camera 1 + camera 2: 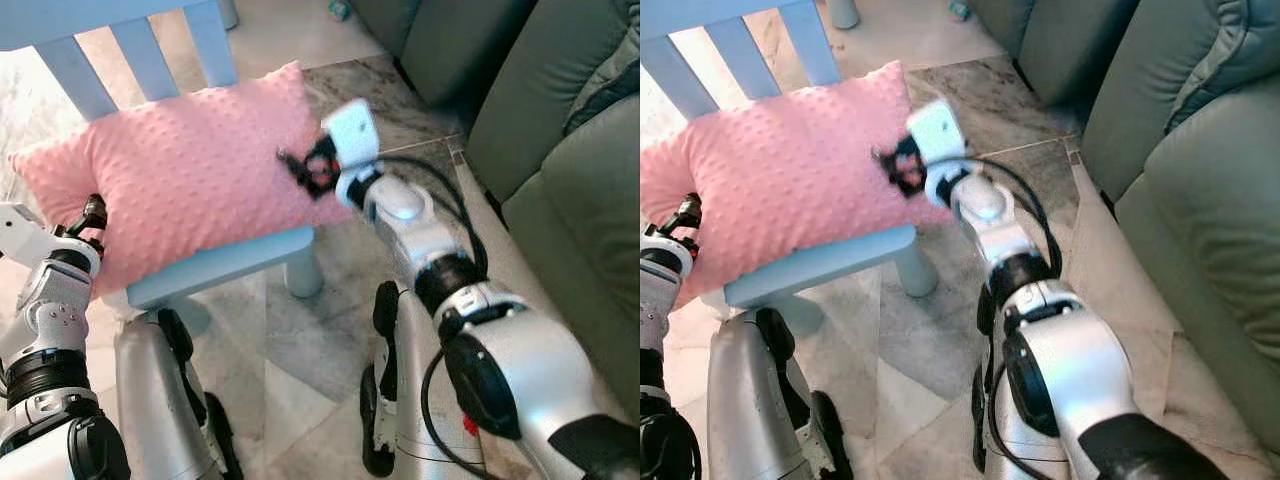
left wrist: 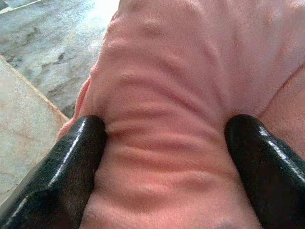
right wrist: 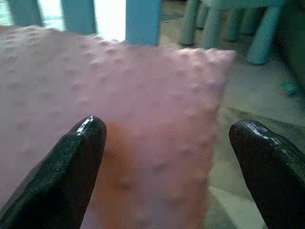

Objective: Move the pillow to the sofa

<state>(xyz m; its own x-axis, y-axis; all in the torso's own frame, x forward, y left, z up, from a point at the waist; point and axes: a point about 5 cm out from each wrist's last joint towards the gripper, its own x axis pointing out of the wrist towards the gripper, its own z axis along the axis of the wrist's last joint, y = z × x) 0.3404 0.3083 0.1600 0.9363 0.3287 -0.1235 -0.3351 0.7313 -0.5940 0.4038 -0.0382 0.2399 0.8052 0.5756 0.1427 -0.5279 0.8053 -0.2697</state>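
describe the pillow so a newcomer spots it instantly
Left of the grey-green sofa stands a light blue slatted chair on the marble floor. The pillow lies on its seat: pink, rectangular, covered in raised dots, the one soft pink thing here, with the left gripper and right gripper at its opposite ends.

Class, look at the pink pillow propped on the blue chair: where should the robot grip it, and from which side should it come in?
Grip the pillow at its two short ends, one claw from each side. It leans wide against the chair back, so both ends hang free. The left claw presses into its end; the right claw is open at the other.
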